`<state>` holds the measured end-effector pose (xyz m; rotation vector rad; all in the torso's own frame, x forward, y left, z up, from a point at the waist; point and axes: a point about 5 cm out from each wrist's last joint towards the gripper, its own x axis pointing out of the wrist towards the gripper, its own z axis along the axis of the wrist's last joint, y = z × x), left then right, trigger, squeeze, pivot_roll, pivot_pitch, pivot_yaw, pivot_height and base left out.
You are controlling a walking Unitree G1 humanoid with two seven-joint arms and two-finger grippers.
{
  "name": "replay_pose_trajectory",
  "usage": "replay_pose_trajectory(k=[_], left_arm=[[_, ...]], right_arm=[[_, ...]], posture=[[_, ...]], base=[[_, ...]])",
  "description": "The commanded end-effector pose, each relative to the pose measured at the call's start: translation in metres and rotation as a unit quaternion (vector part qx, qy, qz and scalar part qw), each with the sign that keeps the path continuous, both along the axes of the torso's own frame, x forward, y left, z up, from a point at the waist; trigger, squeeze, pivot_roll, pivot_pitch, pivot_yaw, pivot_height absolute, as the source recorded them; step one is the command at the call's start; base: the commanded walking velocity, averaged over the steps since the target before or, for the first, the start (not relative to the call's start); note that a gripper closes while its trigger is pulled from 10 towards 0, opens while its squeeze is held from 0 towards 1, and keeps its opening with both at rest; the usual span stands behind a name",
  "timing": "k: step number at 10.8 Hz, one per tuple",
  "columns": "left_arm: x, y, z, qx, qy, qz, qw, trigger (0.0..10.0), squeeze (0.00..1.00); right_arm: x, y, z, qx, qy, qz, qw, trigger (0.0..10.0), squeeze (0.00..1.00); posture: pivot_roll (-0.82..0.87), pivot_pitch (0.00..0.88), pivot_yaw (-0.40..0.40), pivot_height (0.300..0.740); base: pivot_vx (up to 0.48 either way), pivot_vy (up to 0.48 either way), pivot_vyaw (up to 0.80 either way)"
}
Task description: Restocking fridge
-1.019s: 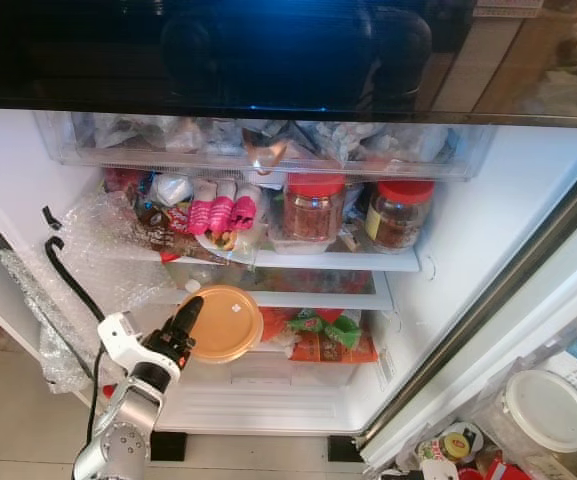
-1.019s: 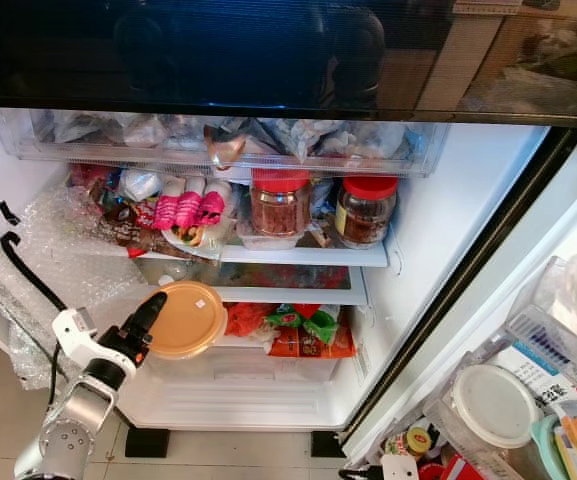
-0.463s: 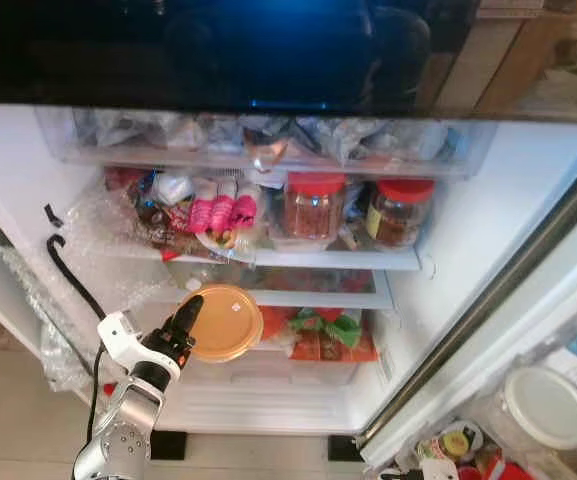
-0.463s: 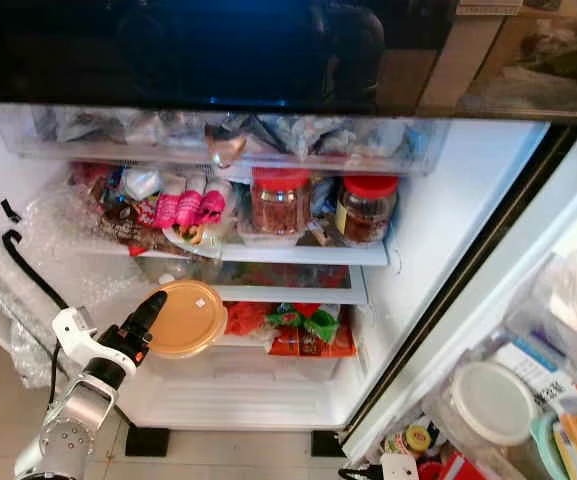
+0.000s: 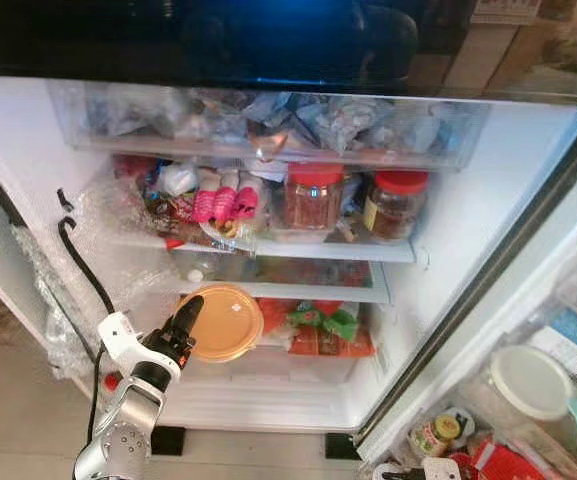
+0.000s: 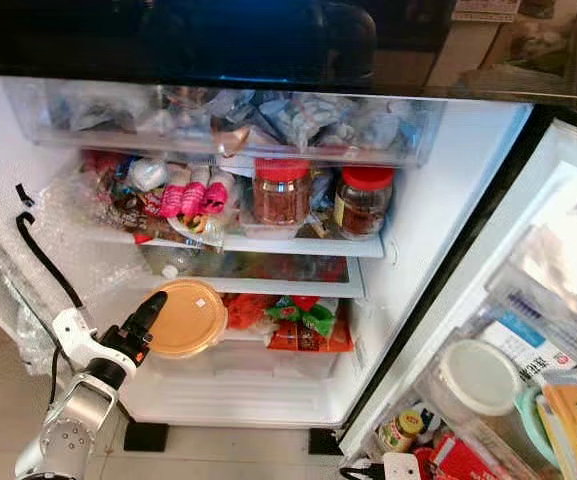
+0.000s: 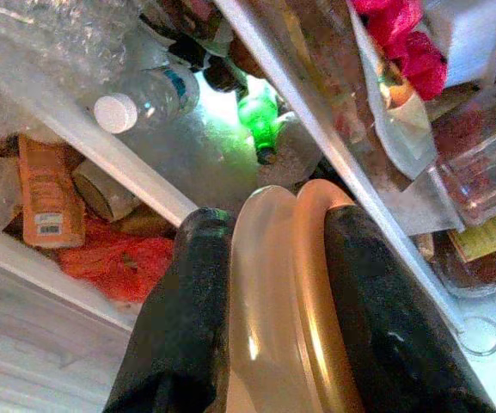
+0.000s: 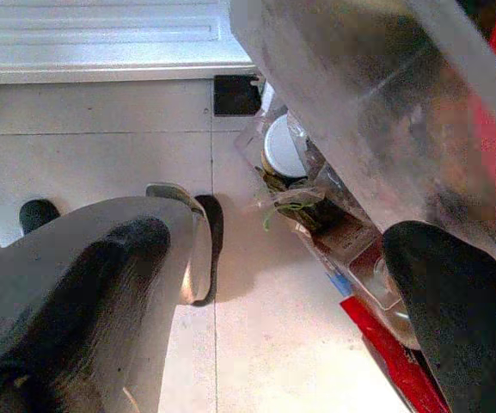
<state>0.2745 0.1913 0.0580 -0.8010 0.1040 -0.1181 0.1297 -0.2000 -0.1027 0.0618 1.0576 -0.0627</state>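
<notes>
The left gripper is clamped on the edge of a round orange-lidded container, its black fingers pressing the rim from both sides. It holds the container upright-on-edge in front of the fridge's lower shelf, just beside a red and green packet. Behind the container, the shelf contents are partly hidden (a clear bottle and a green bottle can be made out). Two red-lidded jars stand on the shelf above. The right gripper hangs over the floor tiles with fingers apart, holding nothing
</notes>
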Motion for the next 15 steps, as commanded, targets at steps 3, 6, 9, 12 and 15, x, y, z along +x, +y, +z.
replay_pose_trajectory(k=[3, 6, 9, 12, 15], left_arm=[[0.0025, -0.0015, 0.0017, 0.012, -0.003, -0.001, 1.0, 10.0, 0.0], [0.0029, -0.0017, 0.002, 0.012, -0.003, 0.0, 1.0, 10.0, 0.0], [0.0032, -0.0012, 0.0018, 0.013, -0.003, 0.002, 1.0, 10.0, 0.0], [0.0038, 0.0001, 0.0031, 0.017, -0.005, 0.008, 1.0, 10.0, 0.0], [0.0057, 0.0, 0.005, 0.017, -0.01, 0.01, 1.0, 10.0, 0.0]], right_arm=[[0.0007, -0.0041, 0.0009, -0.005, -0.002, -0.002, 1.0, 10.0, 0.0], [0.0003, -0.0043, 0.0007, -0.006, 0.0, -0.002, 1.0, 10.0, 0.0], [0.0009, -0.0042, 0.0011, -0.006, -0.003, -0.002, 1.0, 10.0, 0.0], [0.0013, -0.004, 0.0013, -0.003, -0.006, -0.004, 1.0, 10.0, 0.0], [0.0016, -0.0033, 0.0015, 0.002, -0.01, -0.005, 1.0, 10.0, 0.0]], posture=[[-0.08, 0.03, -0.077, 0.672], [-0.08, 0.031, -0.077, 0.672], [-0.08, 0.03, -0.078, 0.637], [-0.08, 0.029, -0.077, 0.637], [-0.08, 0.023, -0.076, 0.637]], base=[[0.0, 0.0, 0.0], [0.0, 0.0, 0.0], [0.0, 0.0, 0.0], [0.0, 0.0, 0.0], [0.0, 0.0, 0.0]])
